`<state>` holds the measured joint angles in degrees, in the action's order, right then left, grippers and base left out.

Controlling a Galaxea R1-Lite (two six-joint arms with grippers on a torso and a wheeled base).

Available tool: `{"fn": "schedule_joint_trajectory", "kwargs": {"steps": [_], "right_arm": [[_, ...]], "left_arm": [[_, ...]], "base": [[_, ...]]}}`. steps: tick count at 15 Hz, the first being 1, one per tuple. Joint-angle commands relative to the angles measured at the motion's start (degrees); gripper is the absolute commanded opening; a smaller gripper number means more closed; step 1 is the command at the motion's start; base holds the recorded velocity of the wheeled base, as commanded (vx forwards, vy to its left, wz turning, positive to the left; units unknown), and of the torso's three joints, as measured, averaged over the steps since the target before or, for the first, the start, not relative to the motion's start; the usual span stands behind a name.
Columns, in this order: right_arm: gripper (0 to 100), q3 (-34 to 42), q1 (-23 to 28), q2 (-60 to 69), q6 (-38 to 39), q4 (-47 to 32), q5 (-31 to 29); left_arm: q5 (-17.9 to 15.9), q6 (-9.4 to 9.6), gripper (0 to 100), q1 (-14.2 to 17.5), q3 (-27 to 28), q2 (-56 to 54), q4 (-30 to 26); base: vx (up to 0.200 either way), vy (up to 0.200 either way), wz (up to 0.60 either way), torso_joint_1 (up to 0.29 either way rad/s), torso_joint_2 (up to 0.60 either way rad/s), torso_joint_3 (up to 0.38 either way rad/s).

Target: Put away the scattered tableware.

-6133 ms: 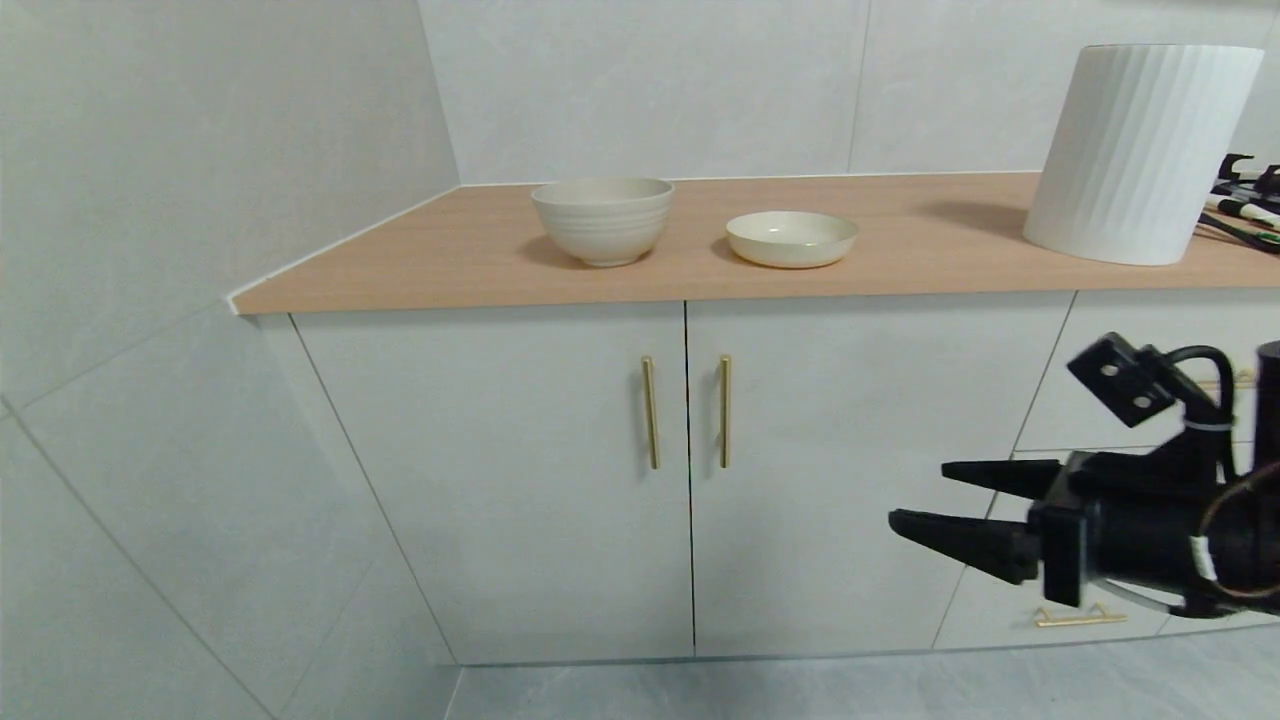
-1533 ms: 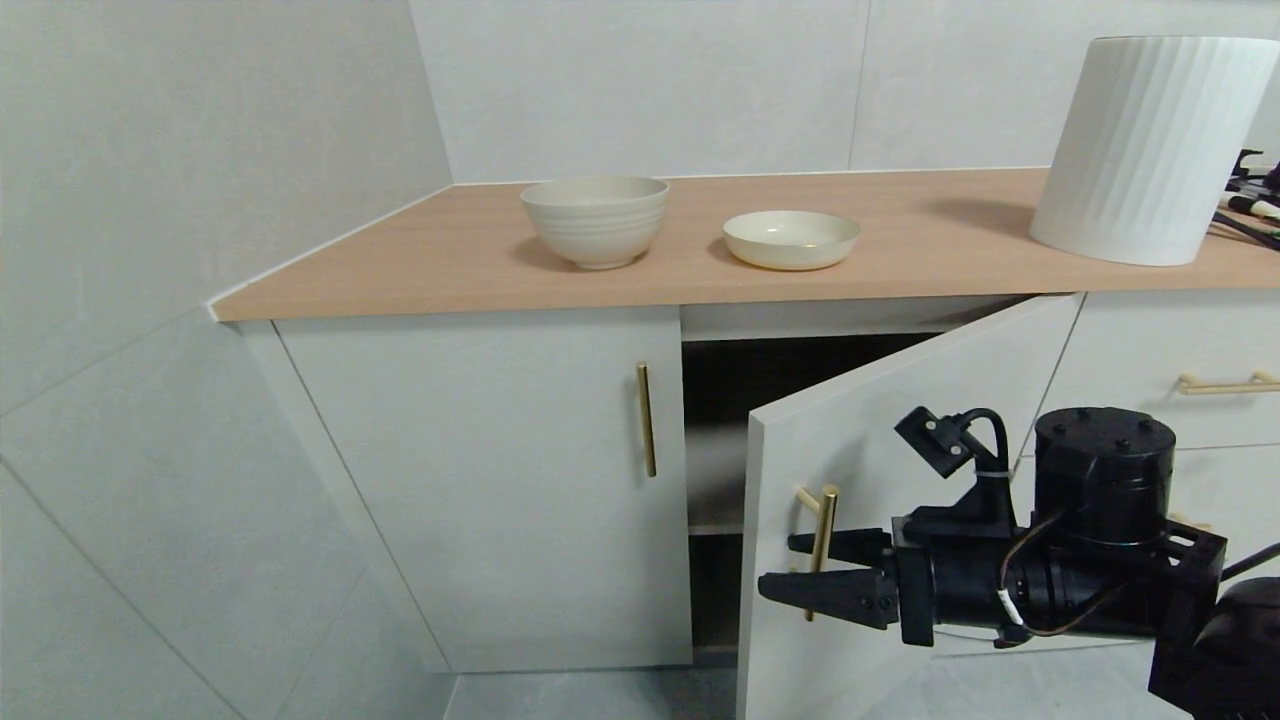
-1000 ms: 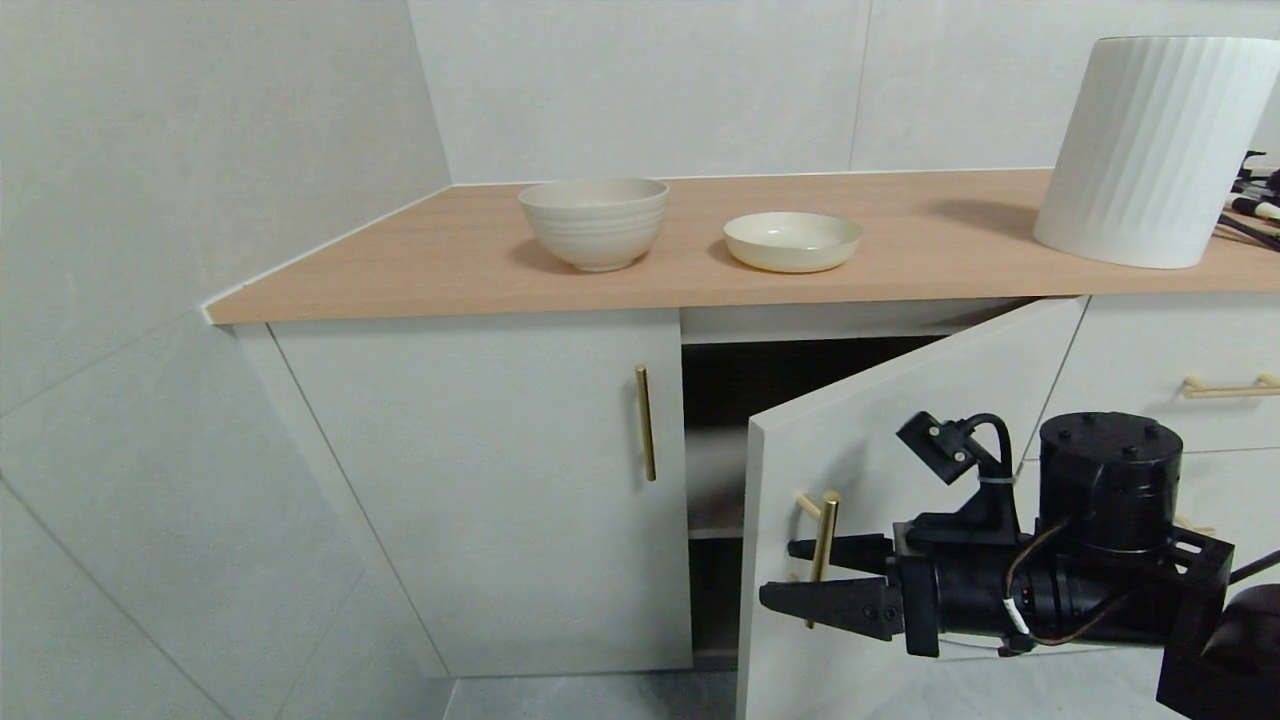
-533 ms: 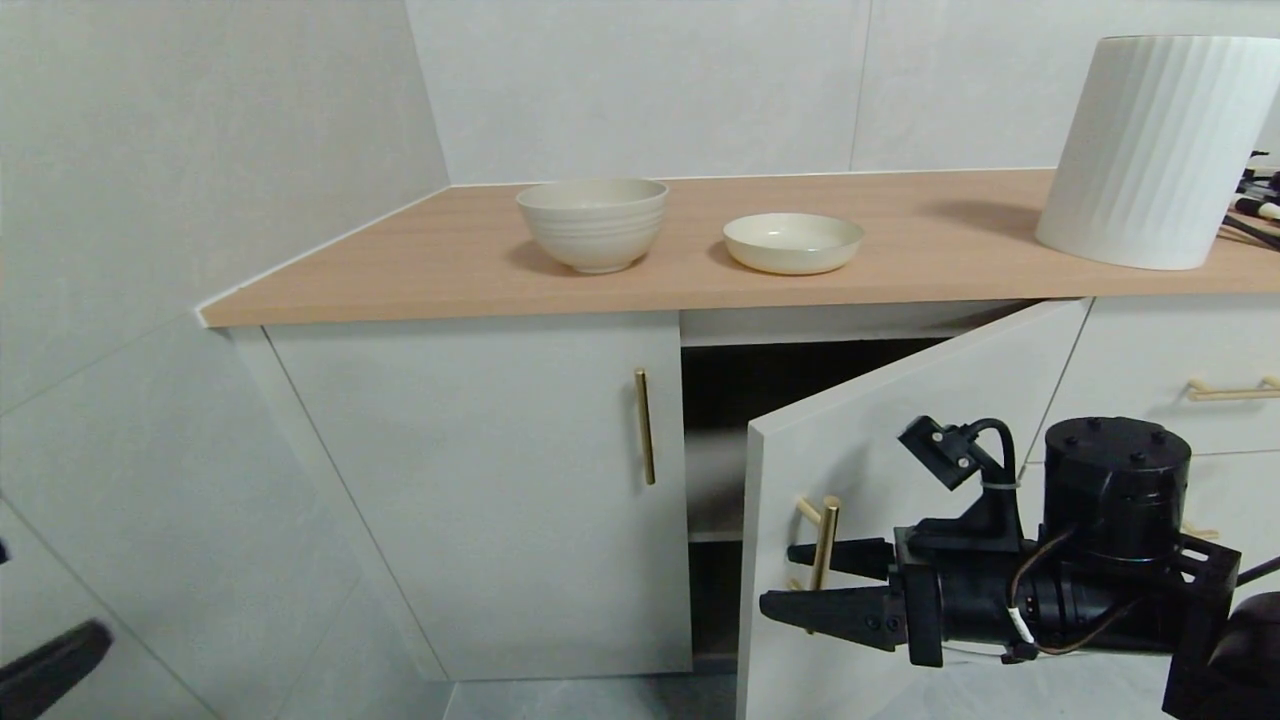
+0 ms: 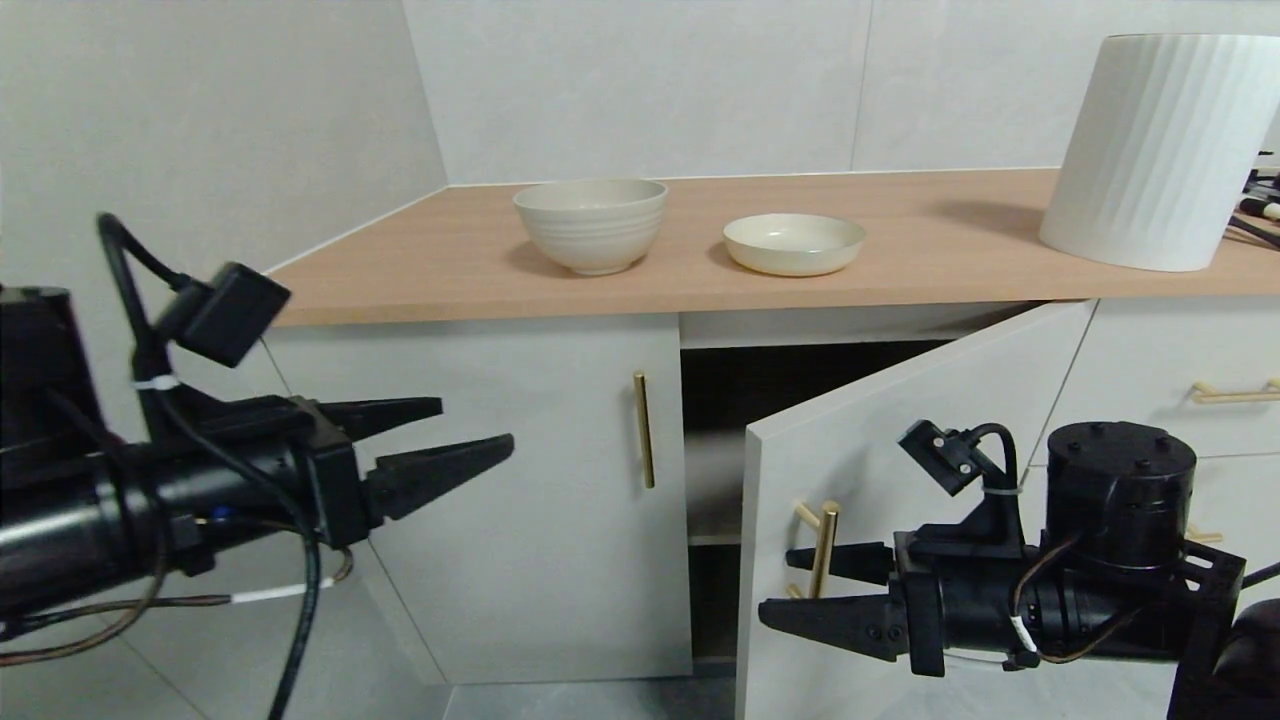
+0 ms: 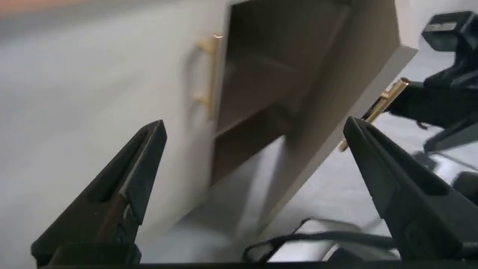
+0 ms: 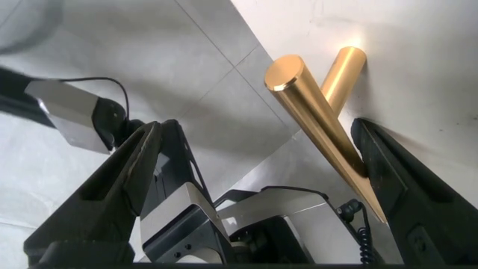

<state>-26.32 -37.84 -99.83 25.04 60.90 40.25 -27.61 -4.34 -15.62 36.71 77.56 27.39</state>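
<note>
The left hand (image 5: 475, 425) hangs in front of the cabinet with its two fingers spread wide and nothing between them. Just past its fingertips is the closed door (image 5: 480, 500), whose upright gold bar (image 5: 642, 430) stands a little farther on. Above that hand and beyond it, a deep ribbed bowl (image 5: 590, 222) sits upright on the wooden tabletop (image 5: 420, 270). A shallow dish (image 5: 793, 241) rests beside the bowl, on the side toward the right hand, and apart from it. Below the dish the open door (image 5: 900, 420) swings outward, showing a dark inside with a shelf (image 5: 715, 485). The right hand (image 5: 778, 583) is low at this door's free edge. Its fingers are parted on either side of the door's gold handle (image 5: 825, 548), and the wrist view shows the bar lying close along one finger with a wide gap to the other. Both dishes are well above this hand. Higher up and behind it, a ribbed white container (image 5: 1150, 150) stands on the tabletop.
</note>
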Motion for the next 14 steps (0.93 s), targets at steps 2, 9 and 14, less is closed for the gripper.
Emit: {"fn": "schedule_joint_trajectory", "kwargs": {"steps": [2, 9, 14], "right_arm": [[100, -0.14, -0.74, -0.19, 0.01, -0.08, 0.18], [100, -0.05, -0.74, -0.63, -0.08, -0.08, 0.18], [100, 0.13, -0.74, -0.54, -0.08, -0.08, 0.18]], "left_arm": [[2.65, -2.96, 100, -7.06, -8.49, 12.27, 14.44], [4.94, -8.84, 0, -12.16, -7.70, 19.04, 24.38], [5.02, -8.32, 0, -18.75, -2.52, 33.10, 37.12]], "base": [[0.000, 0.000, 0.00, 0.000, 0.00, 0.000], [0.000, 0.000, 0.00, 0.000, 0.00, 0.000], [0.000, 0.000, 0.00, 0.000, 0.00, 0.000]]}}
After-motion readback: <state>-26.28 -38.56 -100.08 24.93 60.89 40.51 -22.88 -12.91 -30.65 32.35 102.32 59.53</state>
